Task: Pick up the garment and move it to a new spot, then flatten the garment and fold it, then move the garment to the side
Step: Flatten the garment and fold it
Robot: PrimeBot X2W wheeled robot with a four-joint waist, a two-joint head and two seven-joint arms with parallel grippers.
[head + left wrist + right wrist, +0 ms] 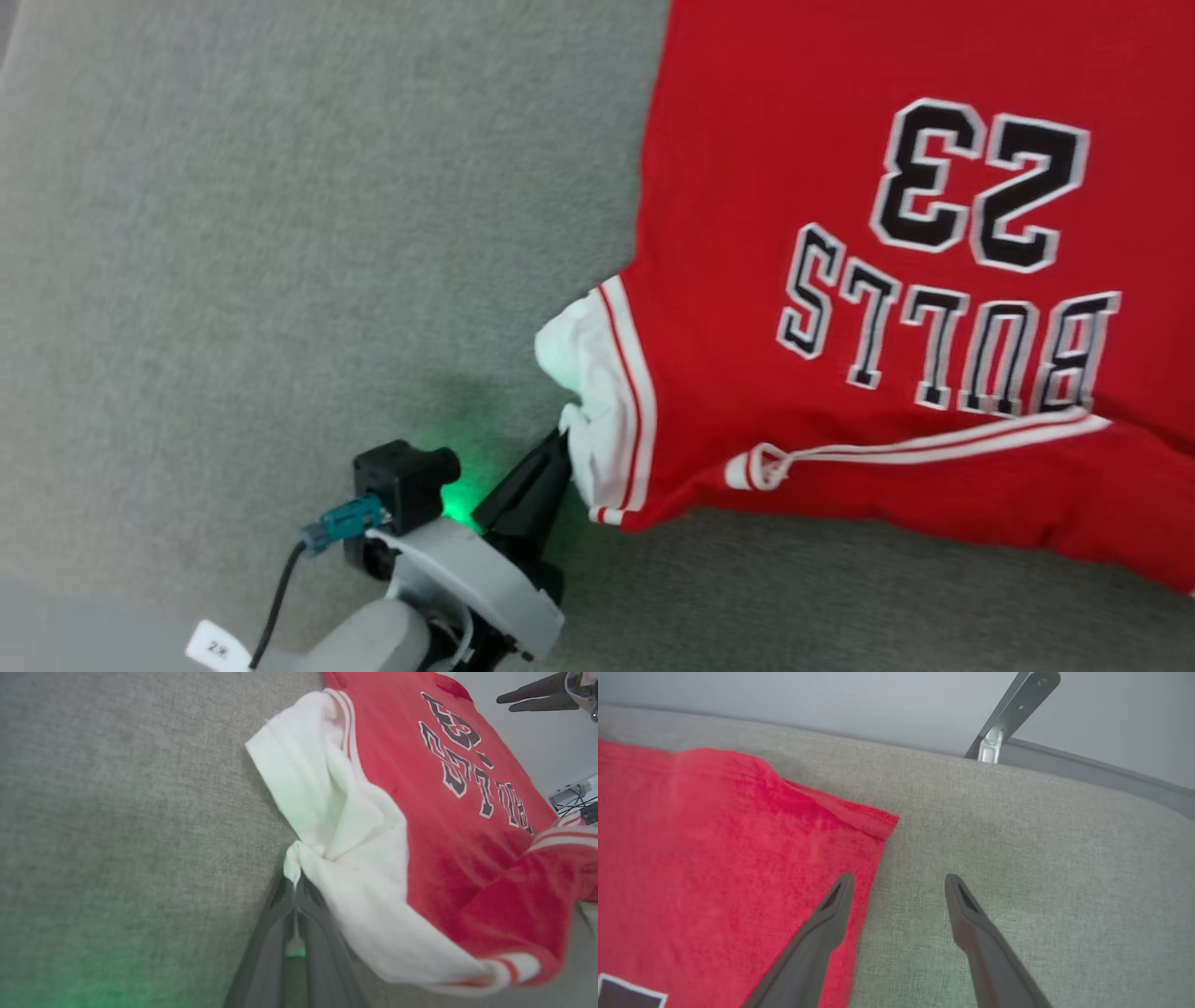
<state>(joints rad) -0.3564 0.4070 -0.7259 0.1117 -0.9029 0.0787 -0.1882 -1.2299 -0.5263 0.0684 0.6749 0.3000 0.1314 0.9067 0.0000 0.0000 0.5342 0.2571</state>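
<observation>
Garment, lettering up, lies on the right part of the grey cushioned surface. Left gripper is pinched shut on the bunched white sleeve end at the garment's left near side. Right gripper hangs spread and empty over a red edge. Flattening seems the step in hand: draw the sleeve leftward, low and slowly, until its folds open. Too hard a pull would likely drag the whole body.

Left gripper fingers pinched tight on garment sleeve; right gripper fingers spread apart.
</observation>
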